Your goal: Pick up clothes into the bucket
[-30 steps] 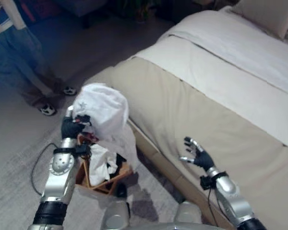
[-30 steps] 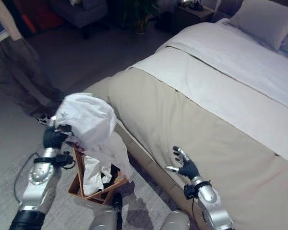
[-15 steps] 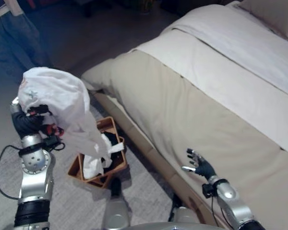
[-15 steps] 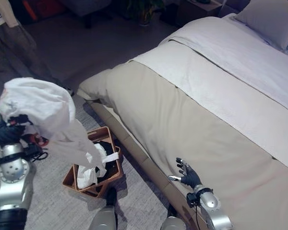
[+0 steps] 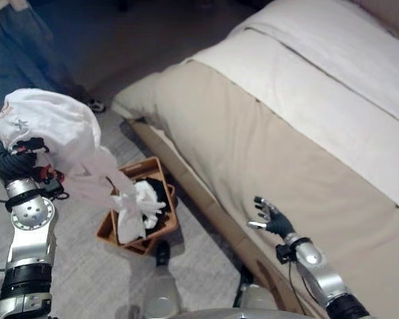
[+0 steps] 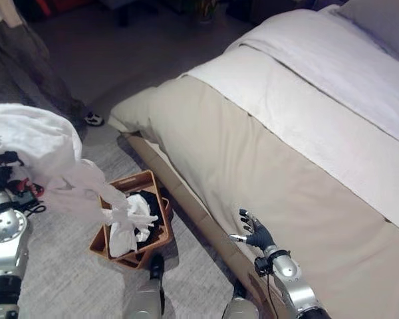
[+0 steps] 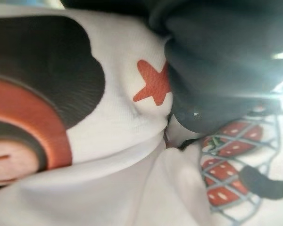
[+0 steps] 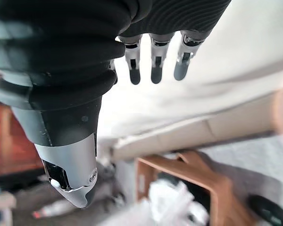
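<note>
Left hand (image 5: 13,163) raised high at the robot's left, fingers curled into a bundled white garment (image 5: 53,129); the left wrist view shows the cloth's red print pressed close against the dark cover; a trailing end hangs down to the wooden bucket (image 5: 141,229) on the floor beside the bed (image 5: 266,139); bucket already holds white and dark clothes (image 5: 143,203).

Against a second ago, the bundle sat right over the bucket; now it is at about the same height but off to the bucket's left, the view itself having shifted too; judgement: garment not yet released, and the hand would need to return above the bucket before letting go.

Right hand (image 5: 269,218) idle at the bed edge, fingers loosely spread, holding nothing; a person's legs (image 5: 26,46) stand beyond.
</note>
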### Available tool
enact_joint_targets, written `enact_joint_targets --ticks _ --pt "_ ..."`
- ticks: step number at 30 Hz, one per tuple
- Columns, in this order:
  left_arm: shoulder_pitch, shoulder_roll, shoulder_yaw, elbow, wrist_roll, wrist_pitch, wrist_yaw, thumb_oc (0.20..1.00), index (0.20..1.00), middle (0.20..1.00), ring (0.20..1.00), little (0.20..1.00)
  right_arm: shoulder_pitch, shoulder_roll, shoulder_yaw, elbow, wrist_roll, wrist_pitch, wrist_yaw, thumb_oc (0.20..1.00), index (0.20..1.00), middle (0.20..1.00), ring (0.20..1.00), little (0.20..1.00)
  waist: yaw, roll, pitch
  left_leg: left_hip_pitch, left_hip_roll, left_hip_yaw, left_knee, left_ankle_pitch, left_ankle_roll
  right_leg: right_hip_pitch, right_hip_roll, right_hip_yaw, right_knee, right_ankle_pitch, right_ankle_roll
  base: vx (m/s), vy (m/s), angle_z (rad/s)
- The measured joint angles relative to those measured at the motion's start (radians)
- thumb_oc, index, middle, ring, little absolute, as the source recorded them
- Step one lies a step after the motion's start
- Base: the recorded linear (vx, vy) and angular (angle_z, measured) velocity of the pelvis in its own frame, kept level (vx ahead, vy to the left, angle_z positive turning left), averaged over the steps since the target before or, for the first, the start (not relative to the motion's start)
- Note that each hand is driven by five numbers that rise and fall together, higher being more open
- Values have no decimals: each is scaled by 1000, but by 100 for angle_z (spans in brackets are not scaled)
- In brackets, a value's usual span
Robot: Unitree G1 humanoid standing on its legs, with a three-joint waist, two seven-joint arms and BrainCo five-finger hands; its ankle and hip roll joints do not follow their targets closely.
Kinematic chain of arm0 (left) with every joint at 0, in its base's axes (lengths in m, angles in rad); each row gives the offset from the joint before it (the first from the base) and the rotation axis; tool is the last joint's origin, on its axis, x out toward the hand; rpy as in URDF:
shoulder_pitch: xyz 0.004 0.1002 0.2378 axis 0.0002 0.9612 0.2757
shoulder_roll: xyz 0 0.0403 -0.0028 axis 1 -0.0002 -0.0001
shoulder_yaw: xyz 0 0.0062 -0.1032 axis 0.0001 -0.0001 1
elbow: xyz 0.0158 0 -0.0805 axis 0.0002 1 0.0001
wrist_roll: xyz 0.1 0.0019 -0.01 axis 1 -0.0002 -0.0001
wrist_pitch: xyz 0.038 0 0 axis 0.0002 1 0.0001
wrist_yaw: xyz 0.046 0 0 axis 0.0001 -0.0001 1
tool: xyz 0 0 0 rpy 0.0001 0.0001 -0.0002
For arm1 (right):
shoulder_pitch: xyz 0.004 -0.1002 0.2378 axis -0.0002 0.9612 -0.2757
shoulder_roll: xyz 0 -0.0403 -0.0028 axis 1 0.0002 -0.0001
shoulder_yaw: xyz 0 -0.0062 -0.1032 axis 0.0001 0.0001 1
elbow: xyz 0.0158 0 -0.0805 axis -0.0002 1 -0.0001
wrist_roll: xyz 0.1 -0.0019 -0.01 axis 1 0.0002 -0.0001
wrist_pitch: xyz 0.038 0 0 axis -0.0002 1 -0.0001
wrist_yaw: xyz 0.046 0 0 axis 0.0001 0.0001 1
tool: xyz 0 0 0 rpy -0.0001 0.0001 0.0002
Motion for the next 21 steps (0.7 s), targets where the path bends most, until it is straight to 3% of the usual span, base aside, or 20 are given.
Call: enact_joint_targets --ticks 4,9,11,13,16,21 --pt "-76 -31 -58 24 -23 -8 10 200 200 200 200 200 -57 -27 4 -17 -2 -11 -13 1000 1000 1000 1000 1000 0 -4 115 -116 -6 -21 92 -19 -20 -147 -47 12 199 -77 -5 -116 24 18" --pt "-148 -56 -70 56 -48 -11 39 200 200 200 200 200 -154 -30 23 -13 -48 -28 -56 1000 1000 1000 1000 1000 -10 -23 208 -279 -13 -22 167 -27 -1 -341 -73 48 337 -104 -24 -121 24 0" --pt "-201 -50 -79 103 -61 -8 77 200 200 200 200 200 -181 -23 42 -10 -63 -40 -87 1000 1000 1000 1000 1000 -25 -34 218 -379 -12 -31 193 -23 5 -458 -75 65 397 -118 -30 -59 4 1" --pt "-230 -44 -94 127 -72 -8 98 200 200 200 200 200 -182 -17 48 2 -62 -41 -98 1000 1000 1000 1000 1000 -25 -42 223 -415 -10 -35 207 -19 10 -498 -75 69 421 -122 -37 43 -14 -2" --pt "-257 -10 -109 188 -79 -10 140 200 200 200 200 200 -174 -7 69 -3 -52 -62 -118 1000 1000 1000 1000 1000 -59 -70 224 -457 -5 -33 223 -14 20 -555 -67 86 448 -131 -37 -38 0 -7" --pt "-376 54 -143 301 -79 7 164 200 200 200 200 200 -178 -6 82 -30 -15 -82 -136 1000 1000 1000 1000 1000 -102 -75 225 -559 14 -39 249 -15 19 -655 -44 95 467 -127 -41 -16 0 -11"
